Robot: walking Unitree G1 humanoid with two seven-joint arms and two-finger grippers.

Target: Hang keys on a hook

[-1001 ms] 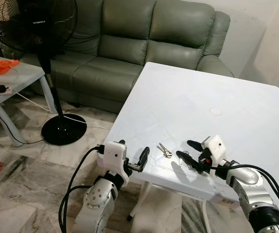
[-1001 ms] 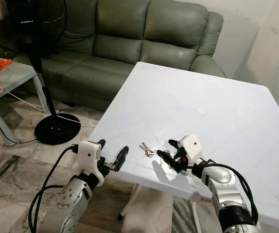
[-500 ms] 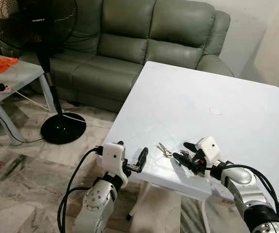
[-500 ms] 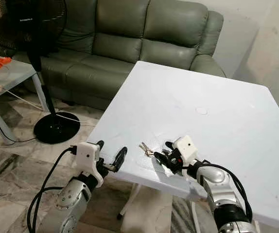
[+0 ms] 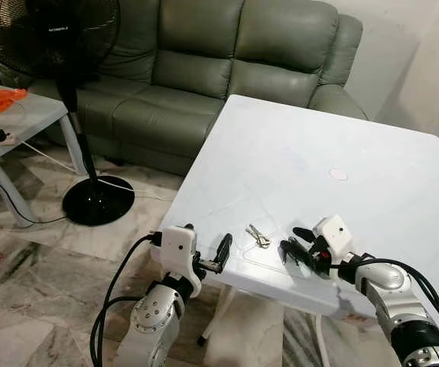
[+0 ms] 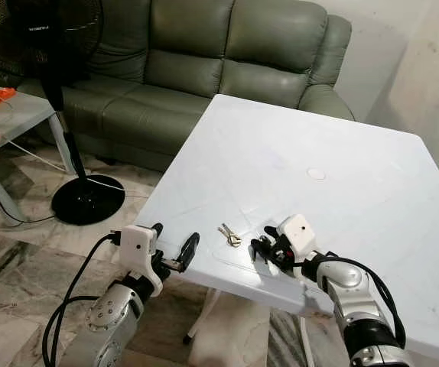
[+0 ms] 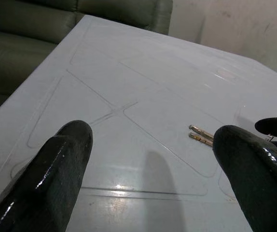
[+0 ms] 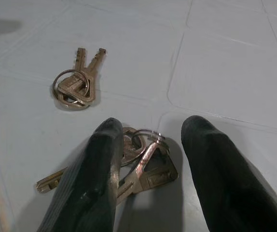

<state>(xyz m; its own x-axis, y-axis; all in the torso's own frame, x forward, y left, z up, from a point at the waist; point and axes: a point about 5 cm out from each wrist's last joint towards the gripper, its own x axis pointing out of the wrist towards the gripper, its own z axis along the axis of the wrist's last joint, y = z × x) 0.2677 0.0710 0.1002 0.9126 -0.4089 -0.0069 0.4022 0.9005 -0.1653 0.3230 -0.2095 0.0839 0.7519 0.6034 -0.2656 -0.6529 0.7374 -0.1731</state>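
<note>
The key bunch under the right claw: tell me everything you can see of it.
The key bunch is several brass-coloured keys on a metal ring, lying flat on the white table near its front edge. The right claw is open, its fingers either side of the ring. A second pair of keys lies apart, nearer the left claw.

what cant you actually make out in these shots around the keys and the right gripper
- Brass key bunch between the right gripper's black fingers: the near finger hides part of it in the right wrist view, so contact is unclear.
- Key count there: overlapping.
- Second ringed brass key pair: too small in the head views.
- Any hook: none visible.
</note>
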